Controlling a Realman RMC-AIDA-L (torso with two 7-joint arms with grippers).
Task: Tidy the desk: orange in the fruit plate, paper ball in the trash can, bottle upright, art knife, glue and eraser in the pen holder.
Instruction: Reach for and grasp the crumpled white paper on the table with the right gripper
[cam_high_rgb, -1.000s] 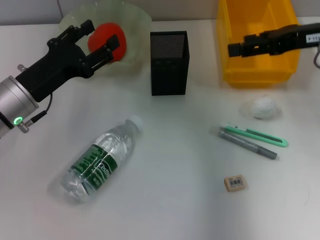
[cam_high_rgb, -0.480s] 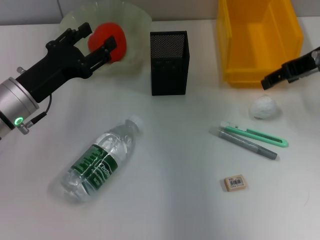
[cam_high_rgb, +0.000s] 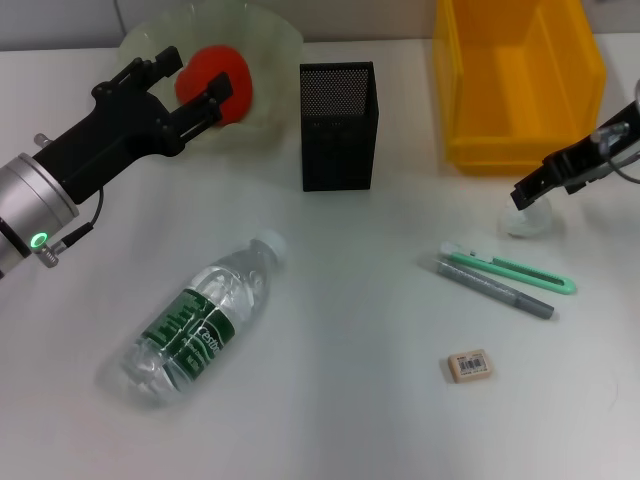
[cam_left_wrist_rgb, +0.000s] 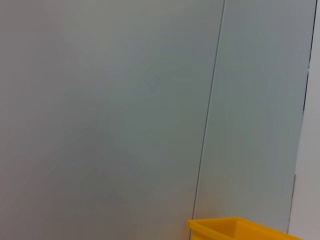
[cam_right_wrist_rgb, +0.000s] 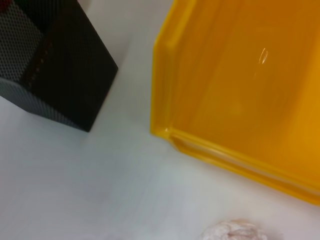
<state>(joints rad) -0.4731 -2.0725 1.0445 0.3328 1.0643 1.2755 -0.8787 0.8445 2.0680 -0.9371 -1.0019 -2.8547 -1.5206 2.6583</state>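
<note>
Head view: worktop white. Trash can at 1 o'clock, nothing visible inside. Fruit plate at 11 o'clock holds the orange. Left end effector over that plate, fingers open; contact cannot be told. Pen holder upright at 12 o'clock. Bottle lying at 8 o'clock. Right end effector over the paper ball; opening cannot be told. Art knife and glue lie side by side at 4 o'clock, eraser nearer.
</note>
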